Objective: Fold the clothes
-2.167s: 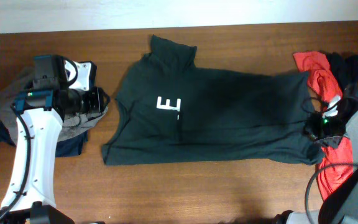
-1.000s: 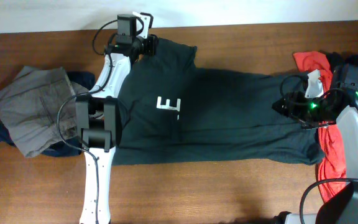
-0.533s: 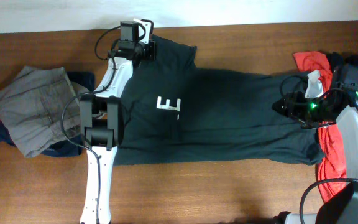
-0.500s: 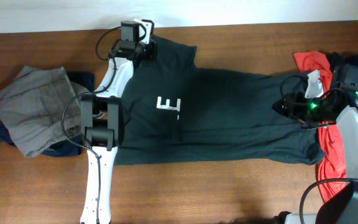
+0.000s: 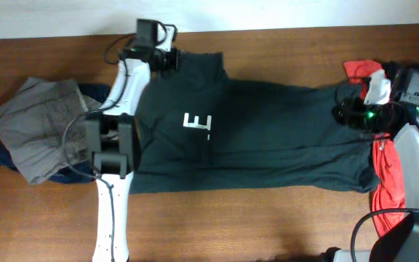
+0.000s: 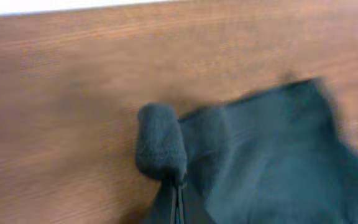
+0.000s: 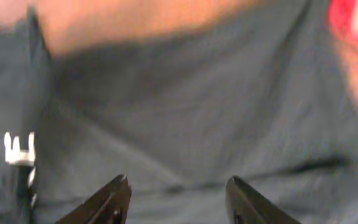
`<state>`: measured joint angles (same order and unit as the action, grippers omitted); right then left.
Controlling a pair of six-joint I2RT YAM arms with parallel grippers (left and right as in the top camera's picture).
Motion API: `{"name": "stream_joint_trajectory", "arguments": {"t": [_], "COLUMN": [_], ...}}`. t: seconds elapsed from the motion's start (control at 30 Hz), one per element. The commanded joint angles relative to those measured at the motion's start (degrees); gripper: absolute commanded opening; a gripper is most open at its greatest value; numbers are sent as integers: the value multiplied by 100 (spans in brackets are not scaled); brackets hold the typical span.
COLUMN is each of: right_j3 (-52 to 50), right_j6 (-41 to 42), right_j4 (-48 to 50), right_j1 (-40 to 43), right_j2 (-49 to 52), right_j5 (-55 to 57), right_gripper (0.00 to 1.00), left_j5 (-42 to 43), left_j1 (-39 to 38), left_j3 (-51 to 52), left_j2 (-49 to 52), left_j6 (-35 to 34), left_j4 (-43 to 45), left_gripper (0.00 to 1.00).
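1. Leftmost, grey trousers are lying crumpled on the wooden table, overlapping a dark blue garment.
2. Left gripper is pinching the upper-left corner of the dark green T-shirt, jaws together on bunched fabric.
3. T-shirt is lying spread flat mid-table, white lettering facing up.
4. Right gripper is hanging over the shirt's right edge, fingers standing apart, nothing between them.
5. Red top is lying at the table's right edge, touching the shirt.
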<state>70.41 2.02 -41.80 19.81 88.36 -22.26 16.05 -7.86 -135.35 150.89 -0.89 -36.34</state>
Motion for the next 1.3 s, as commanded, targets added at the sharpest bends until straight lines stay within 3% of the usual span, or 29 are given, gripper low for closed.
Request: {"name": "stream_joint_trajectory", "arguments": {"t": [0.0,0.33,0.7,1.0,1.1,1.13,1.23,1.27], "right_j3": [98,627,2514,2962,2962,2988,3032,3049], "right_j6": [267,601,601,754,748,750,748,745], "right_j4": [645,1276,1268,1484,1506,1499,1419,1392], "right_j1": [-20,85,87,101,98,122,195,227], "right_j2": [83,1381,3451,4343,4385,4365,4332,4312], "right_j5": [203,422,155,258,238,219,114,7], "right_gripper": [54,54,55,58,39,21,4,4], "left_j5": [66,61,63,66,66,66,63,66], "left_j1": [203,203,197,197,197,197,197,197], "left_j3": [-90,-90,-87,-87,-87,-87,-87,-87], "left_j2": [-1115,-1915,-1912,-1912,-1912,-1912,-1912,-1912], "left_j6": [138,577,721,721,721,721,721,721], "left_j4": [-629,-2319,-2420,-2430,-2437,-2437,-2437,-2439], "left_gripper": [0,0,0,0,0,0,0,0]}}
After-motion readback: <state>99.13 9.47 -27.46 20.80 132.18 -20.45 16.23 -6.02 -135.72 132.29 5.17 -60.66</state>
